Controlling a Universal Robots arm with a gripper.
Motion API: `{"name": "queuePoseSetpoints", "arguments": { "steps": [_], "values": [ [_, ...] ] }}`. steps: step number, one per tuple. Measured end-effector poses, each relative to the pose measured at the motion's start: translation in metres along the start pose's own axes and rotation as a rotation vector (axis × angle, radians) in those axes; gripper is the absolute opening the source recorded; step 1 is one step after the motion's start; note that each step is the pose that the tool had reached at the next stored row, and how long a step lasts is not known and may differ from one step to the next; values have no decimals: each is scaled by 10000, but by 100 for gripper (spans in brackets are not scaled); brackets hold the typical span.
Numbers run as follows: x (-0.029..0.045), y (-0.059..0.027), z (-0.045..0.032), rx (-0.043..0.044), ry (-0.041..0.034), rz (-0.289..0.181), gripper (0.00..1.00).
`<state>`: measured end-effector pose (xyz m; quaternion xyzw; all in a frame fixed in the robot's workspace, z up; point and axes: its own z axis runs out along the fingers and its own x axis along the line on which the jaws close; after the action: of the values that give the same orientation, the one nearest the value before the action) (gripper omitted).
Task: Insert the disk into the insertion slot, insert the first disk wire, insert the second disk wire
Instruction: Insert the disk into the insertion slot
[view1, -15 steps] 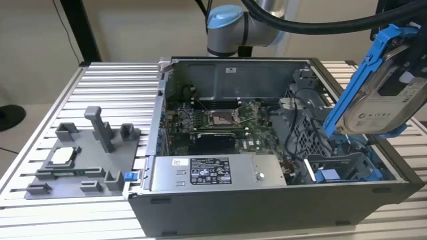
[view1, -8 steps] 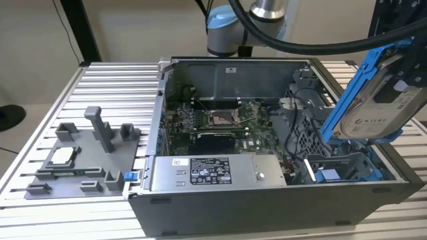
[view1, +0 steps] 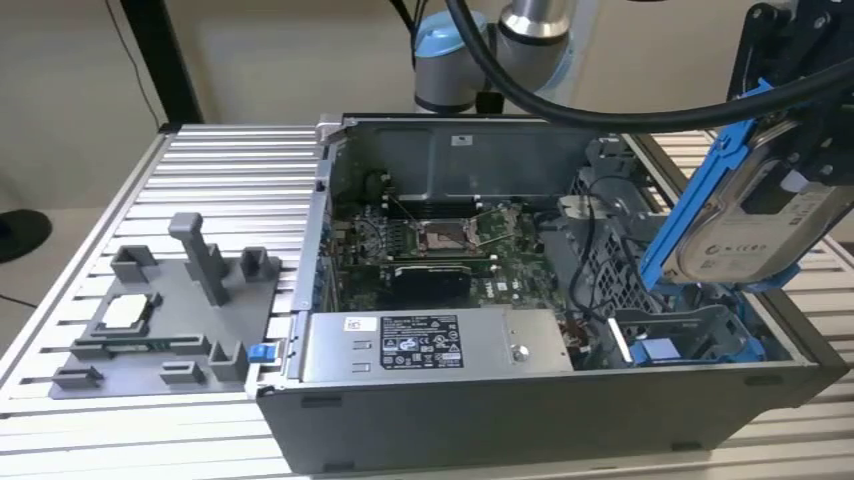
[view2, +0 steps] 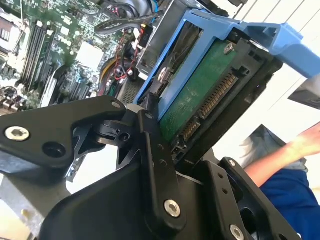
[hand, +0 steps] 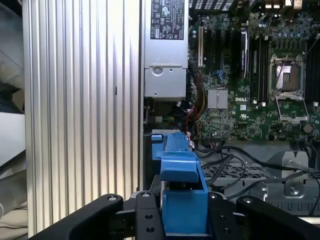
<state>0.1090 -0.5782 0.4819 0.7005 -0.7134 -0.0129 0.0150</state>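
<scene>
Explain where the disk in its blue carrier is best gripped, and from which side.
Clamp the disk across its two broad faces, coming from the connector end, as the gripper does: those faces look flat and parallel, leaving the far end free.

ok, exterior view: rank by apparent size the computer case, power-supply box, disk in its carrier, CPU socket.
1. computer case
2. disk and power-supply box: these look about alike. The disk is raised and may be nearer the camera, so I won't rank them.
3. CPU socket
</scene>
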Motion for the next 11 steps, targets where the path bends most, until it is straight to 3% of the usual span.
{"name": "queuePoseSetpoints", "arguments": {
  "steps": [11],
  "values": [
    [0, -1, 29, 0, 0, 0, 0]
  ]
}}
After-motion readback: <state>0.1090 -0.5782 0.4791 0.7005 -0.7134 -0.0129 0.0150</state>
